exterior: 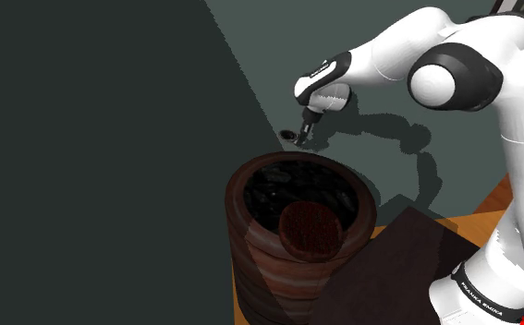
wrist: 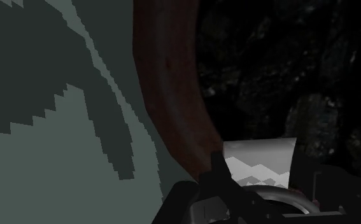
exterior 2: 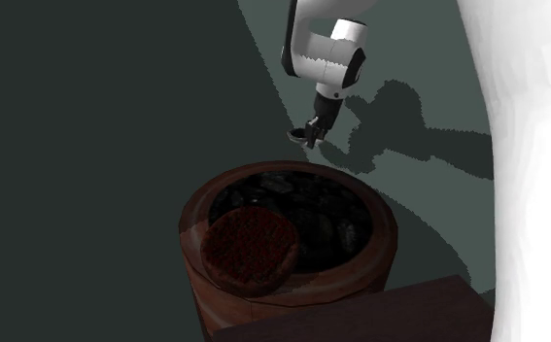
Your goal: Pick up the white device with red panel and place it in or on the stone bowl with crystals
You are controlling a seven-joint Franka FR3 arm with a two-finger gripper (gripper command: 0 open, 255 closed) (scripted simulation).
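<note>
The jaws clasp a small white device (wrist: 260, 159) between them, close by the rim of the dark red-brown bowl (exterior: 241, 198), on its side away from the stand. The bowl holds black stones (exterior 2: 312, 209) and a round reddish disc (exterior 2: 252, 248), and it stands on an orange-brown surface (exterior: 361, 46).

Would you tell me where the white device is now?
Clasped in the gripper's fingers, the pale device hovers just beyond the brown bowl's far rim in the shoulder view.

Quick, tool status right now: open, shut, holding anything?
Tool: shut on the white device.
</note>
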